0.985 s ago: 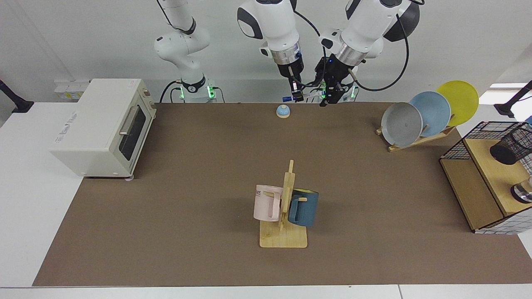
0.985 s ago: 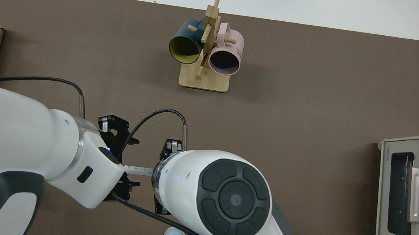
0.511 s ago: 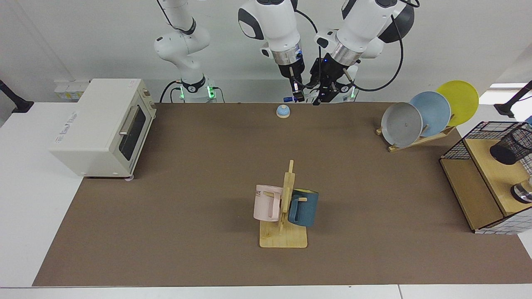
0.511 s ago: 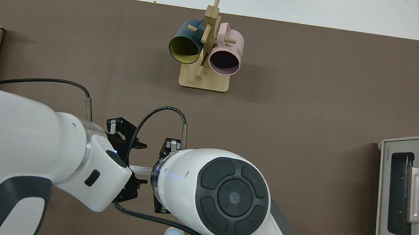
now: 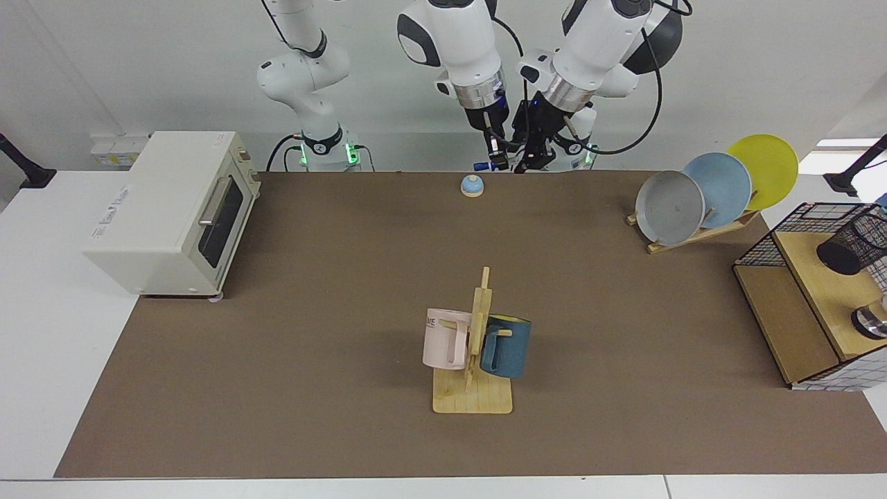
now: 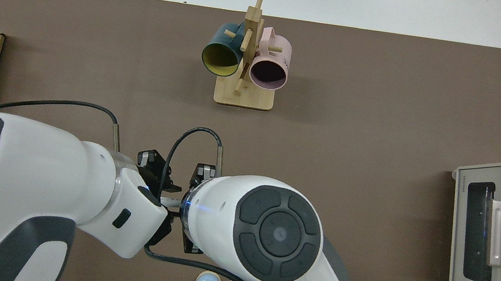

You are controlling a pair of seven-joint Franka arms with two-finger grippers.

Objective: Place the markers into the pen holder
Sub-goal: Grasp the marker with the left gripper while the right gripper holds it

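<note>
Marker point(image 5: 483, 166) lies level in my right gripper point(image 5: 496, 162), pinched above the bell point(image 5: 472, 185); my left gripper point(image 5: 528, 161), fingers unreadable, hovers at its free end, pen holder point(image 5: 854, 244) far beyond

Oven point(image 5: 166, 211): sitting on the worktop point(image 5: 346, 291) at the facing view's left edge.
Mug rack point(image 5: 475, 360): standing near the front middle, a mug hanging on each side.
Plate rack point(image 5: 700, 194): standing far right.
Pen holder point(image 5: 854, 242): standing upright on the shelf point(image 5: 804, 305) at the right edge.
Bell point(image 5: 472, 185): sitting at the back, before both pincers.
</note>
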